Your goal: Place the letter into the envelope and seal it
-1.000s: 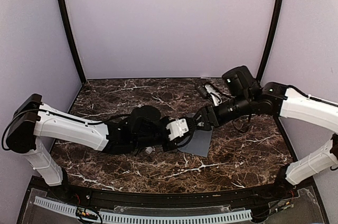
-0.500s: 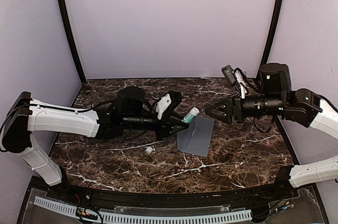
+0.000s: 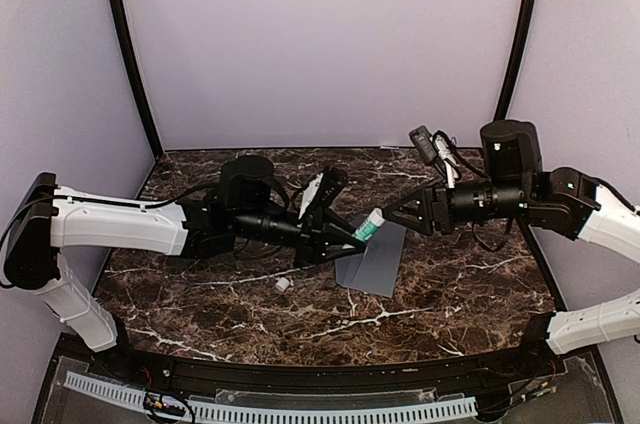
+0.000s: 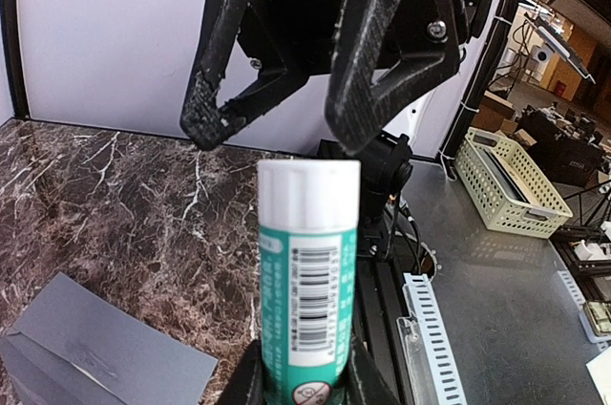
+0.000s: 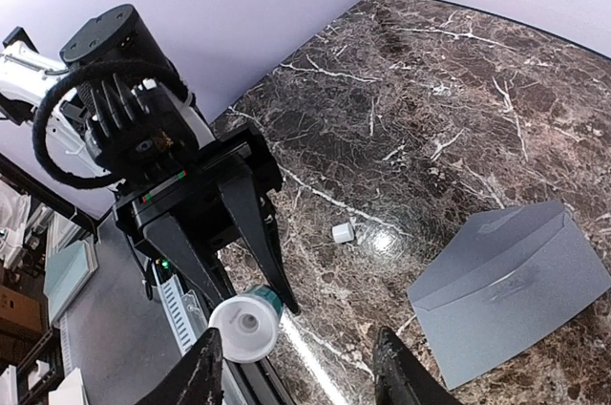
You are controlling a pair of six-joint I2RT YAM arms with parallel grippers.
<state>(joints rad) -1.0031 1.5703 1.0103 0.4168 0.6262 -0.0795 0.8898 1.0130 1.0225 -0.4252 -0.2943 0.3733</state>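
Nearest, on marble table (image 3: 450, 284): small white cylinder (image 3: 283, 284), loose. Just beyond, grey envelope (image 3: 372, 262), flat on table, touching neither gripper. Above envelope's far edge, left gripper (image 3: 345, 234) pinched tight on base of teal glue stick (image 3: 367, 225), white capped end aimed at right gripper (image 3: 390, 212). Right jaws spread wide, close before that white end, holding nothing. Both arms stretched well above table and near level toward table's middle, wrists facing each other. On stick's label: barcode, digits too small to read.
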